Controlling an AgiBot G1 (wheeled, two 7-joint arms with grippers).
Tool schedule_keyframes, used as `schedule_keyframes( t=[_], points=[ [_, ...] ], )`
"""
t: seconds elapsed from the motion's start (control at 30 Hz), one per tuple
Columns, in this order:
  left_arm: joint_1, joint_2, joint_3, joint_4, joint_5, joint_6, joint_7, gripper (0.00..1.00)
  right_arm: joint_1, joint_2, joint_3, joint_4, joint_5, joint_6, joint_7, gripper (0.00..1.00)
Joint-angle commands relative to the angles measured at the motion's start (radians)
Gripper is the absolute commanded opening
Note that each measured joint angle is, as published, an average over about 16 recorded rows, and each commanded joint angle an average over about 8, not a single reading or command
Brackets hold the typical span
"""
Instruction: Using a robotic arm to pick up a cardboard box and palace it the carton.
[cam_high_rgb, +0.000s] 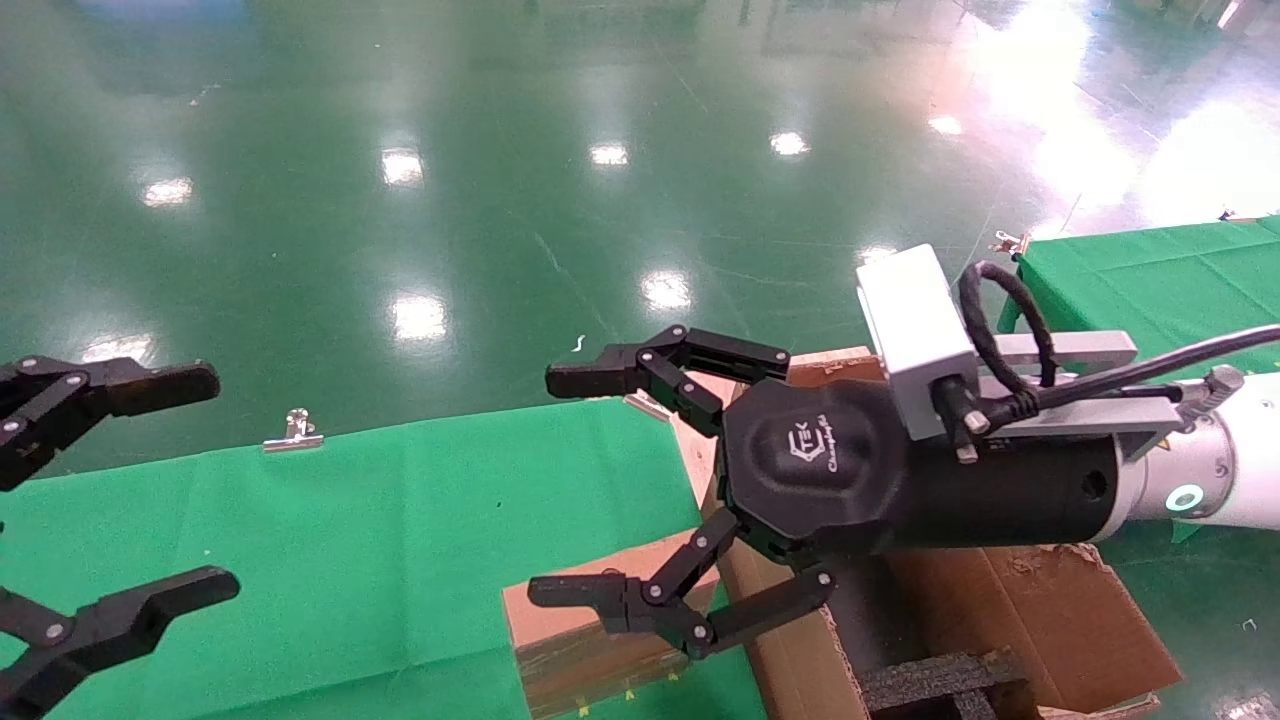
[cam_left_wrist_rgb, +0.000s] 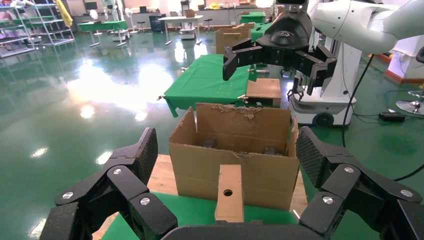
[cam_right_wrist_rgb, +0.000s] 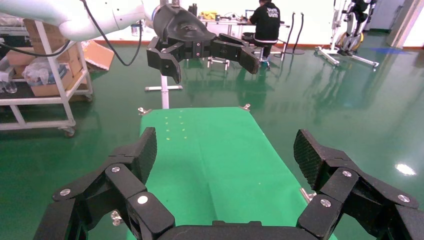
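Here | flat brown cardboard box (cam_left_wrist_rgb: 229, 192) | corrugated carton (cam_left_wrist_rgb: 235, 150) | right gripper (cam_high_rgb: 640, 500) jaws spread

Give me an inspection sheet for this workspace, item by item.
Surface: green-clothed table, cloth held by a metal clip at its far edge.
Job's things: cardboard box, brown with a round hole, lies on the table against the carton; the carton stands open, flaps torn, black foam inside.
Clutter: nothing seen on the cloth besides the box.
Grippers: right gripper open, empty, in the air above the box. Left gripper open, empty, over the table's left end.
Cables: black cable loops from the grey camera block on the robotic arm.
Surroundings: glossy green floor, more green tables, shelving, a seated person.
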Motion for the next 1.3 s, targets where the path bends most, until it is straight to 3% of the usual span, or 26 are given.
schedule_keyframes(
  t=[0.03, 0.4, 0.43, 0.7, 1.03, 1.3],
  points=[
    [0.0, 0.0, 0.0, 0.0, 0.0, 0.0, 0.0, 1.0, 0.0, 0.0, 0.0, 0.0, 0.0, 0.0, 0.0, 1.0],
    [0.0, 0.0, 0.0, 0.0, 0.0, 0.0, 0.0, 1.0, 0.0, 0.0, 0.0, 0.0, 0.0, 0.0, 0.0, 1.0],
    [0.0, 0.0, 0.0, 0.0, 0.0, 0.0, 0.0, 0.96, 0.0, 0.0, 0.0, 0.0, 0.0, 0.0, 0.0, 1.0],
    [0.0, 0.0, 0.0, 0.0, 0.0, 0.0, 0.0, 0.02, 0.0, 0.0, 0.0, 0.0, 0.0, 0.0, 0.0, 1.0],
    [0.0, 0.0, 0.0, 0.0, 0.0, 0.0, 0.0, 0.0, 0.003, -0.007, -0.005, -0.005, -0.01, 0.004, -0.002, 1.0],
    [0.0, 0.0, 0.0, 0.0, 0.0, 0.0, 0.0, 0.0, 0.083, -0.043, -0.095, -0.051, -0.185, -0.008, 0.022, 1.0]
  ],
)
